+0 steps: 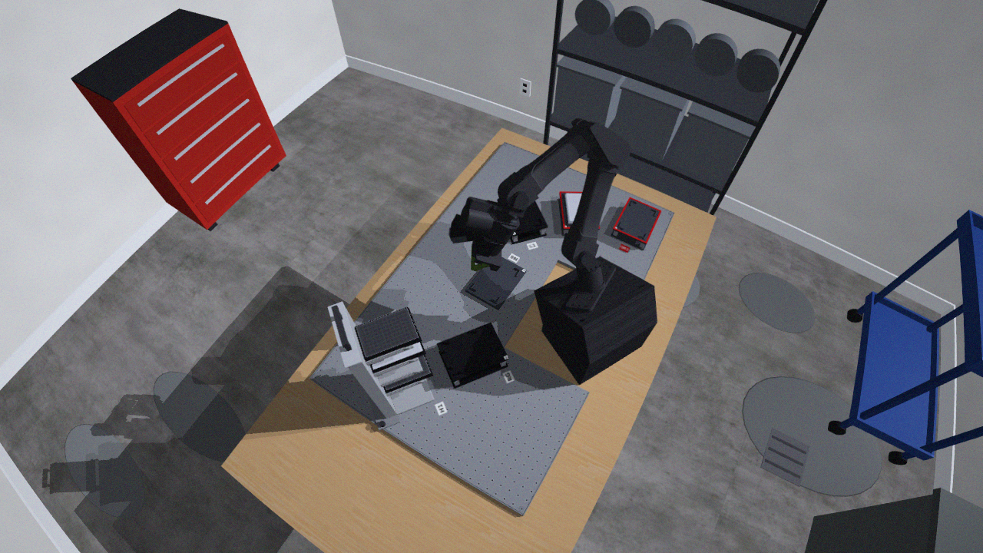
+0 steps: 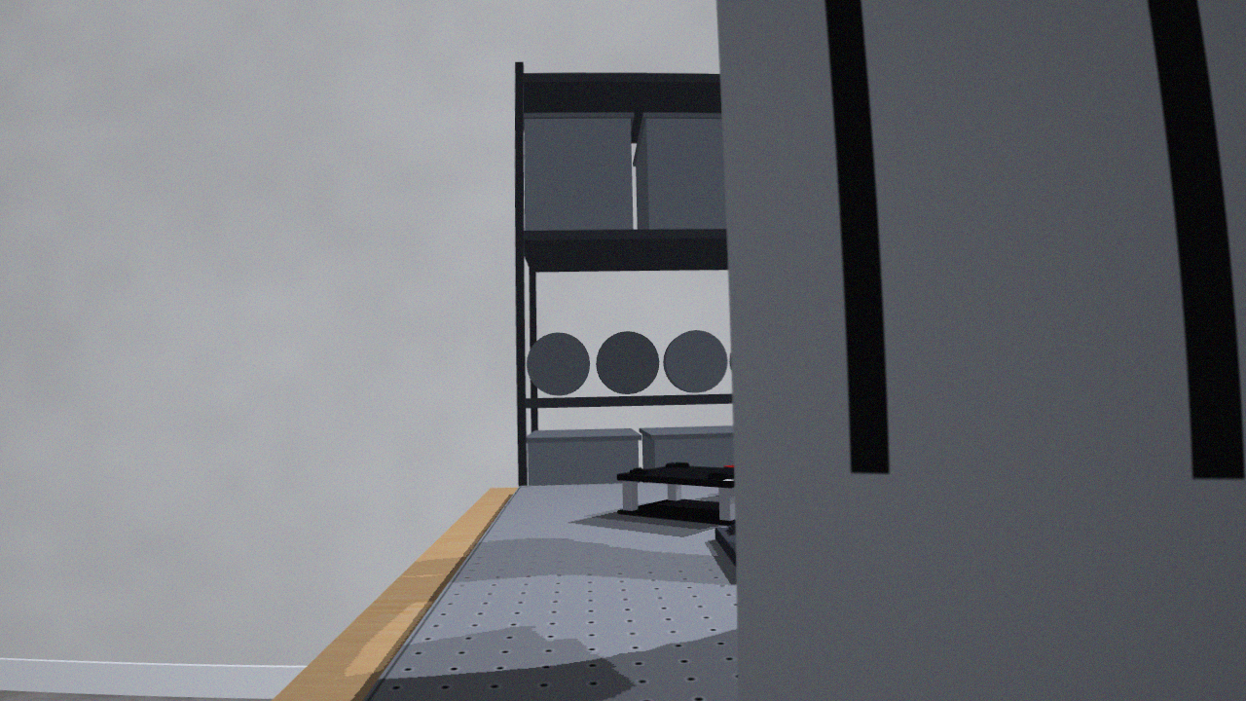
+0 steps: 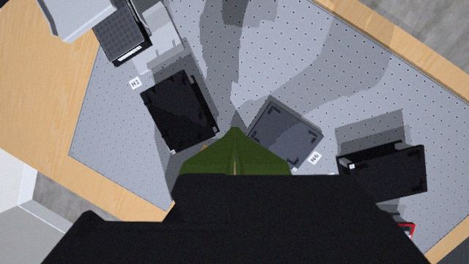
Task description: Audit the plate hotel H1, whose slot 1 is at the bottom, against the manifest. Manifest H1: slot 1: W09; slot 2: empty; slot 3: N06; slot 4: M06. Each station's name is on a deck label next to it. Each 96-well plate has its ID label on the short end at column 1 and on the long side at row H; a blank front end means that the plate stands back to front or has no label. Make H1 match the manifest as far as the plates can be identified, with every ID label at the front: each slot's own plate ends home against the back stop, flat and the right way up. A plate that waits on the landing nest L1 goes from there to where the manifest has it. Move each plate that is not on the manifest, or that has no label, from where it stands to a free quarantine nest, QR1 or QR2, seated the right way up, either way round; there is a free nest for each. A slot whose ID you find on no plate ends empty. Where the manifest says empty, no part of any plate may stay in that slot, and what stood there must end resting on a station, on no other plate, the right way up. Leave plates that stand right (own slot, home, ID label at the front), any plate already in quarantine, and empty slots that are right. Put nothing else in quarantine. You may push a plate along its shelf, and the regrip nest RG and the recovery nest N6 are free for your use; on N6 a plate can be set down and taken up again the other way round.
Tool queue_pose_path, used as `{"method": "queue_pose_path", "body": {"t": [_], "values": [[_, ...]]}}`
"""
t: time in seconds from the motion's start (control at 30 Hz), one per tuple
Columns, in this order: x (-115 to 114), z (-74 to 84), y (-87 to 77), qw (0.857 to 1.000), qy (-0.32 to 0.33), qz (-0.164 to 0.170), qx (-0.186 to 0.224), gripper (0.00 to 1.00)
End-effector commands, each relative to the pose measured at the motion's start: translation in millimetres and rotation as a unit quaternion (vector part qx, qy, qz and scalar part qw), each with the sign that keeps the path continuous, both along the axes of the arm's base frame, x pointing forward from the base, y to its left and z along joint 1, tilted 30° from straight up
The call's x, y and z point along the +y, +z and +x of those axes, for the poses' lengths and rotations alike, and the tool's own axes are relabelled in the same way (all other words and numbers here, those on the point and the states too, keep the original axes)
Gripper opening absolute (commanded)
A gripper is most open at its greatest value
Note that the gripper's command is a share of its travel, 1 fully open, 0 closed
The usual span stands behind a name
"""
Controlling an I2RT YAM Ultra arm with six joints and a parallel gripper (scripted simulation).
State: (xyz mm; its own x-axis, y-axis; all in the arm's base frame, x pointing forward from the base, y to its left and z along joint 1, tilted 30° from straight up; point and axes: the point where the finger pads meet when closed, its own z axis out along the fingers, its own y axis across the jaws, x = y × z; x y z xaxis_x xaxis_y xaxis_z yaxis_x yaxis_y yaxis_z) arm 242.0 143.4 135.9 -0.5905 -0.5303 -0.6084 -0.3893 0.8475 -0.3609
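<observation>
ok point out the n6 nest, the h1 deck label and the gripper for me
N6 nest (image 3: 283,133), wrist view, bare middle of its grey top.
H1 deck label (image 3: 135,83), wrist view, the white tag itself.
gripper (image 3: 234,155), wrist view, seam between the shut green fingers.

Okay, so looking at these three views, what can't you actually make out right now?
- Plate IDs in the hotel: too small in the top view; only the top plate shows in the wrist view, its label a blur.
- Lower slots: hidden under that plate.
- Exterior view: a grey panel blocks the right half.
- Landing nest: the arm covers it in the top view.
- Gripper: shut, holding nothing.
</observation>
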Motion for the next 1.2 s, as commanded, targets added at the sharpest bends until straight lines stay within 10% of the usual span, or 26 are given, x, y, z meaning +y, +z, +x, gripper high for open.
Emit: {"method": "queue_pose_path", "body": {"t": [0.0, 1.17], "values": [[4.2, 1.7, 5.2, 0.999, 0.048, 0.006, -0.022, 0.00], [12.1, -2.3, 4.3, 0.959, 0.260, -0.020, -0.106, 0.00]]}}
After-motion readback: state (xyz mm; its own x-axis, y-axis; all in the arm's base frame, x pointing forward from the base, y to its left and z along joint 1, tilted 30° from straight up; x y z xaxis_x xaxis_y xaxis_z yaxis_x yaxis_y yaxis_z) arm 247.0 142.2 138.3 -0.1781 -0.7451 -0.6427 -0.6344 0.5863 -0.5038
